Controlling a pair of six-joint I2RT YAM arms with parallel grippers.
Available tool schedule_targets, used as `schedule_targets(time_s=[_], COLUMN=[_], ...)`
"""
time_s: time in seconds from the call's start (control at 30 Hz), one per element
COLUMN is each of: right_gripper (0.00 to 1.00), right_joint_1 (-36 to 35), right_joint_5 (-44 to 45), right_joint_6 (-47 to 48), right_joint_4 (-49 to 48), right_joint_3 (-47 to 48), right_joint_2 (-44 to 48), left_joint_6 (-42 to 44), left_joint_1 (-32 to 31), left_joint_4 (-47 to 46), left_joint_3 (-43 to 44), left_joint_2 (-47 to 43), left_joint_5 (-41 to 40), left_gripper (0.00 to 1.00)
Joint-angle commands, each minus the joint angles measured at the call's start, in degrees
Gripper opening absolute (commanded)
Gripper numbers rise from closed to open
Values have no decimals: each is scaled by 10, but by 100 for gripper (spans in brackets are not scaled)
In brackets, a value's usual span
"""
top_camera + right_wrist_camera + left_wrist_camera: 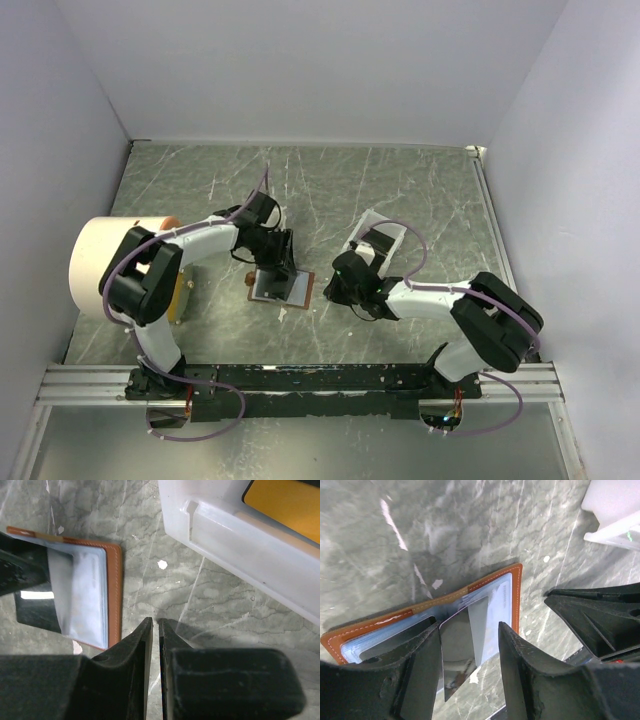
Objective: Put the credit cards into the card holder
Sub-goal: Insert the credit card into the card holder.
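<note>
The brown card holder (512,587) lies open on the marble table, light-blue lining up; it also shows in the top view (300,292) and the right wrist view (115,595). A dark shiny credit card (457,650) lies on its lining and sticks out over its near edge. My left gripper (470,626) is open, its fingers on either side of that card. My right gripper (155,621) is shut and empty, just right of the card holder, low over the table. An orange credit card (285,505) lies in the white tray (225,535).
The white tray (378,232) stands behind the right gripper (335,285). A large cream cylinder (100,265) and a yellow item (180,300) sit by the left arm at the table's left side. White walls close in the table.
</note>
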State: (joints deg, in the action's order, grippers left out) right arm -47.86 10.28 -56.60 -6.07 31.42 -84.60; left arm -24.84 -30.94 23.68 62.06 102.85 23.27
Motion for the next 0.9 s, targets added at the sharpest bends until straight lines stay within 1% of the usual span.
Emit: schedule_targets(time_s=[0.0,0.13,0.2,0.27,0.37,0.4,0.5,0.63,0.7,0.8,0.83,0.87], right_gripper=[11,11,11,11,11,11,11,11,11,12,12,12], right_joint_1=[0,-1,0,-1,-3,-3,-4,-7,-9,-10,-10,-11], right_joint_5=[6,3,1,-1,-3,-3,-10,-29,-23,-8,-5,-5], right_joint_6=[2,5,5,5,4,4,6,10,15,22,23,24], right_joint_4=[18,17,15,13,13,12,5,-25,-14,11,16,16], right_joint_3=[-14,-12,-11,-10,-10,-10,-11,-24,-18,-6,-2,-1], right_joint_2=[7,7,8,8,9,10,16,54,75,95,97,97], left_joint_6=[-7,9,21,24,33,36,37,23,19,16,14,12], left_joint_1=[2,2,2,2,2,2,2,2,2,2,2,2], left_joint_4=[17,-19,-29,-17,9,13,-1,-43,-47,-42,-40,-38], left_joint_3=[22,9,10,21,35,36,24,-11,-22,-30,-30,-29], left_joint_2=[-39,-75,-83,-82,-64,-57,-44,-45,-47,-59,-66,-74], left_joint_5=[-77,-67,-51,-66,-89,-86,-51,7,5,-23,-35,-42], left_gripper=[56,56,54,52,55,54,52,42,40,40,41,45])
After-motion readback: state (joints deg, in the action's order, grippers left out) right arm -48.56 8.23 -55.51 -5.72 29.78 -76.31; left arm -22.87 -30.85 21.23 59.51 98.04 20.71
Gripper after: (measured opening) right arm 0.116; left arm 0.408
